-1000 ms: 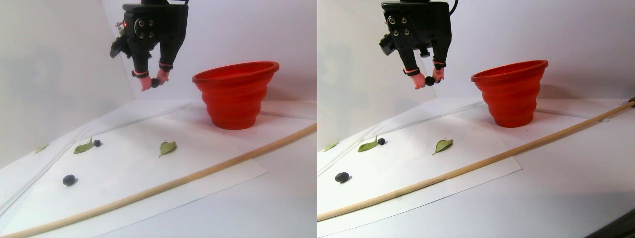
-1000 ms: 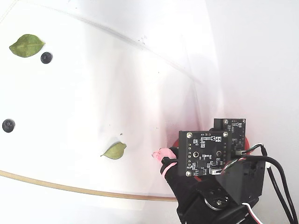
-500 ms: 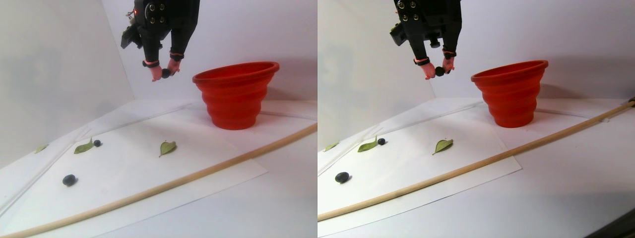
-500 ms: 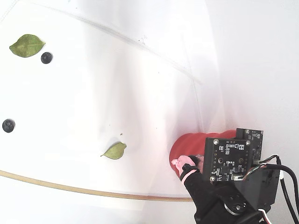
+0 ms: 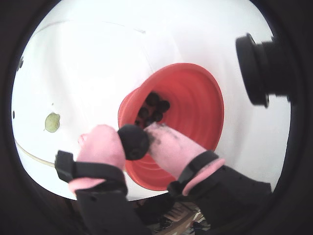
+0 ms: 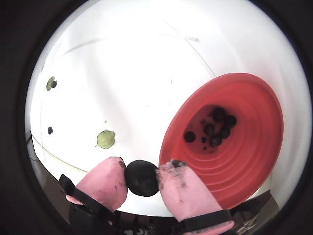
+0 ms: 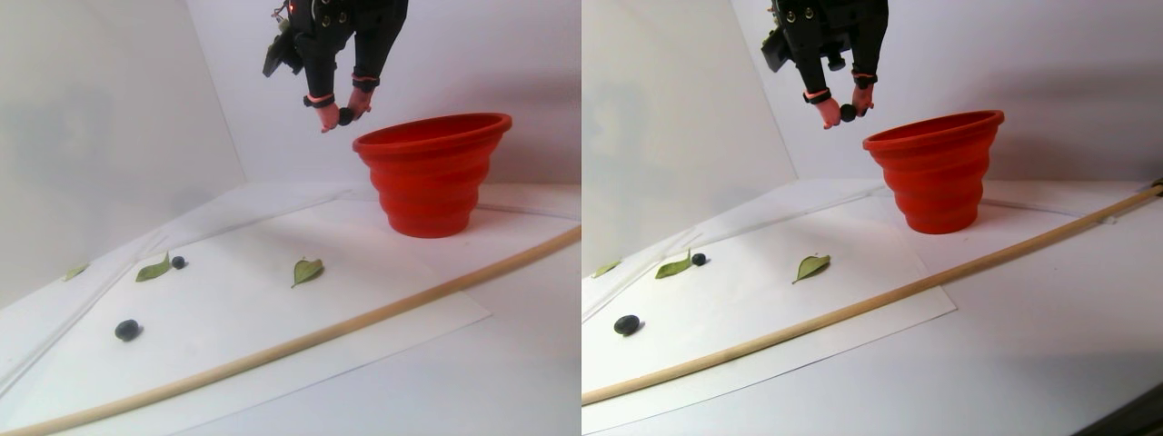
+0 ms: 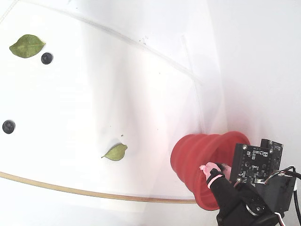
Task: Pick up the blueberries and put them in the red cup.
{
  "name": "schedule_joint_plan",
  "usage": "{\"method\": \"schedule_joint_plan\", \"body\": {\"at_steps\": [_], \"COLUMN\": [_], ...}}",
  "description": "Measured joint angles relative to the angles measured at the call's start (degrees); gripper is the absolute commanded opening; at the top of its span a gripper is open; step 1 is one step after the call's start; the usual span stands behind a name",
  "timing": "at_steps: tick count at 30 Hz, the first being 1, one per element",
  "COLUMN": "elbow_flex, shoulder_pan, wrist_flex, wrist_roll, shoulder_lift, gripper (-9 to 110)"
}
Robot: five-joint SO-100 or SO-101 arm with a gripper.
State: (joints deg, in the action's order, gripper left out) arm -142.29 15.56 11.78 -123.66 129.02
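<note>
My gripper (image 7: 343,116) is shut on a dark blueberry (image 6: 142,177), pinched between its two pink fingertips (image 5: 102,144). In the stereo pair view it hangs just left of the red cup (image 7: 429,177), at about the height of the rim. In the fixed view a pink fingertip (image 8: 207,168) lies over the red cup (image 8: 190,155). Several blueberries (image 6: 215,128) lie inside the cup (image 6: 244,156). Two more blueberries rest on the white paper, one (image 7: 127,330) near the front left and one (image 7: 178,262) beside a leaf.
Green leaves (image 7: 307,270) (image 7: 153,269) lie on the white paper (image 7: 236,300). A long wooden stick (image 7: 363,318) runs diagonally across the paper's front edge. White walls stand close behind and to the left of the cup.
The gripper has risen and moved right towards the cup, still holding the blueberry. In the fixed view it now overlaps the cup. Berries and leaves on the paper have not moved.
</note>
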Motion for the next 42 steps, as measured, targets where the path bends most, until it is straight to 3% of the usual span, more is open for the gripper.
{"method": "schedule_joint_plan", "body": {"at_steps": [21,26,42], "elbow_flex": [2.2,2.2,2.2], "shoulder_pan": [8.35,9.67,6.94], "wrist_flex": [0.0,0.0,0.53], "wrist_roll": [2.37,2.29,1.32], "shoulder_lift": [0.0,0.0,0.0], "gripper": [11,18,17]}}
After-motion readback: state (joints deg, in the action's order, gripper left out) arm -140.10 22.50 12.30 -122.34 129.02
